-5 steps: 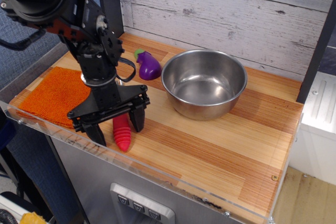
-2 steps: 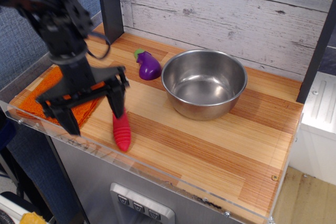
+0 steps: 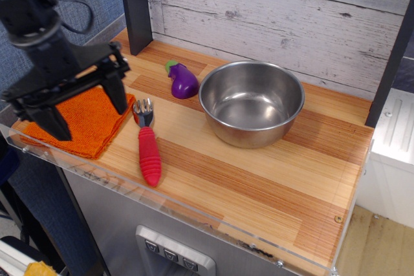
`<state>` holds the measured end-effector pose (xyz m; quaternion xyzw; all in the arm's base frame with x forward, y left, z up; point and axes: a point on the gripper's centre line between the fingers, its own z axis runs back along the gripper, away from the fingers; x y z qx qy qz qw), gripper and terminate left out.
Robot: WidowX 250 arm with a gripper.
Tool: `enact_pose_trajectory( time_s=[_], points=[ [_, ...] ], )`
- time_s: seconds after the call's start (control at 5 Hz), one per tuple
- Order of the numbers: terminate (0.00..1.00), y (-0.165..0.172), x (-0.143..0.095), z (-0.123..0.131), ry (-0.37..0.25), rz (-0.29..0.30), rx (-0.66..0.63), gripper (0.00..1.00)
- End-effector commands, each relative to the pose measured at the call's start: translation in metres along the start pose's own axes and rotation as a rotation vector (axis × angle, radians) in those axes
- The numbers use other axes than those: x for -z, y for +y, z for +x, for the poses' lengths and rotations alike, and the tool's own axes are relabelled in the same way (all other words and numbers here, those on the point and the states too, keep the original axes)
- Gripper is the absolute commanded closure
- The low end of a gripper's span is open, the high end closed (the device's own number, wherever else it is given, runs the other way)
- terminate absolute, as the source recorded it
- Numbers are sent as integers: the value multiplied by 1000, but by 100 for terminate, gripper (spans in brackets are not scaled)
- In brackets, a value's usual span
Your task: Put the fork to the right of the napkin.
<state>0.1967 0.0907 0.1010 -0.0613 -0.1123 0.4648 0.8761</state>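
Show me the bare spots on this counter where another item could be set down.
Widest bare patch: right front, between bowl, fork and counter edge. A narrower strip runs behind the bowl. Crowded on the left: napkin, gripper, fork and eggplant.

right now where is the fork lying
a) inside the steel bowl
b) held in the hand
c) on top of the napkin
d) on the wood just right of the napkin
d: the fork lies flat on the wooden counter, beside the right edge of the napkin, and the open hand holds nothing.
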Motion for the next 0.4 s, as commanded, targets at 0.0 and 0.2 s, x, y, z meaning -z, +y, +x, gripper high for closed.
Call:
enact_pose_trajectory(
  time_s=[0.0,0.2],
  points=[
    [0,-27,-27,16,-42,-79,38,0],
    [100,-27,-27,16,-42,-79,38,0]
  ],
)
